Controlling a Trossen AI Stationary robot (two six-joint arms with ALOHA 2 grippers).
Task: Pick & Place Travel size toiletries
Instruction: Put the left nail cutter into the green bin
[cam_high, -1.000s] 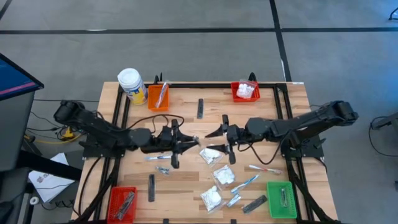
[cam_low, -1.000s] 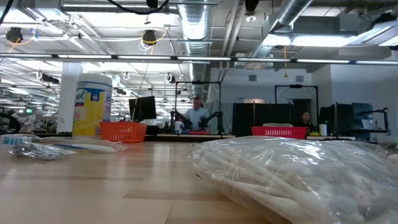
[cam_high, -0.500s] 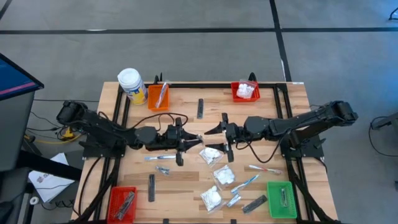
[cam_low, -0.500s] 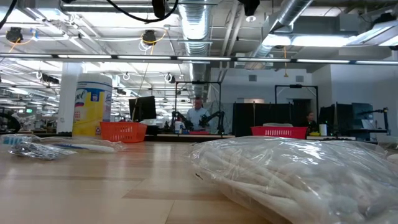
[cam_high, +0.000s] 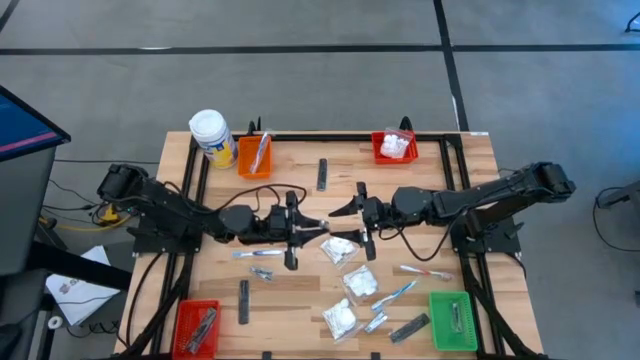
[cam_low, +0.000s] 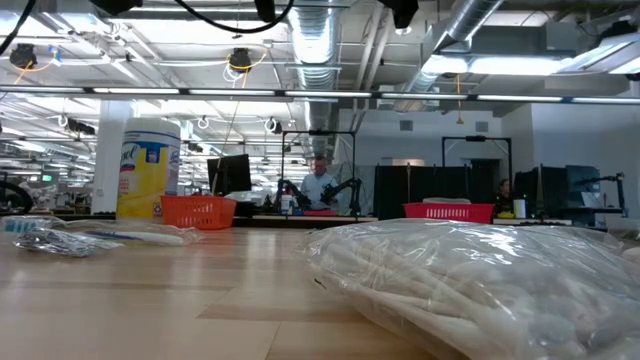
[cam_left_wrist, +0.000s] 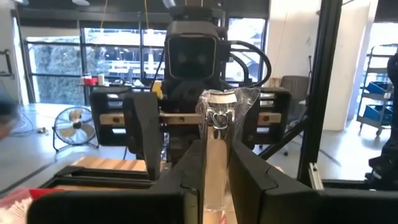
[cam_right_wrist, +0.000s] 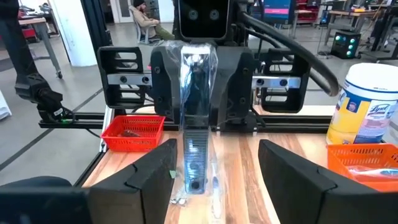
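Above the table's middle my left gripper (cam_high: 298, 228) is shut on a clear-wrapped silvery nail clipper, whose free end points at my right gripper (cam_high: 346, 224). That gripper faces it, open, its fingers (cam_right_wrist: 149, 177) standing either side of the nail clipper's free end (cam_right_wrist: 196, 177) without touching it. White puffy packets (cam_high: 340, 250), toothbrushes (cam_high: 425, 270), dark grey bars (cam_high: 244, 300) and silvery sachets (cam_high: 262, 272) lie flat on the table. My left gripper pinches one end of the wrapped nail clipper between its two fingers (cam_left_wrist: 183, 174). They come level from the table's left and lie along the nail clipper. Its other end (cam_left_wrist: 216, 112) sticks out past the fingertips. The nail clipper is lifted clear of the table, about level.
An orange bin (cam_high: 254, 155) and a white-capped yellow jar (cam_high: 212, 137) stand at the far left, a red bin (cam_high: 394, 147) at the far right. Another red bin (cam_high: 196, 327) sits at the near left, a green bin (cam_high: 452, 320) at the near right.
My left gripper has carried the nail clipper a little toward the table's right edge, closer to my right gripper, and the nail clipper stays clear of the table.
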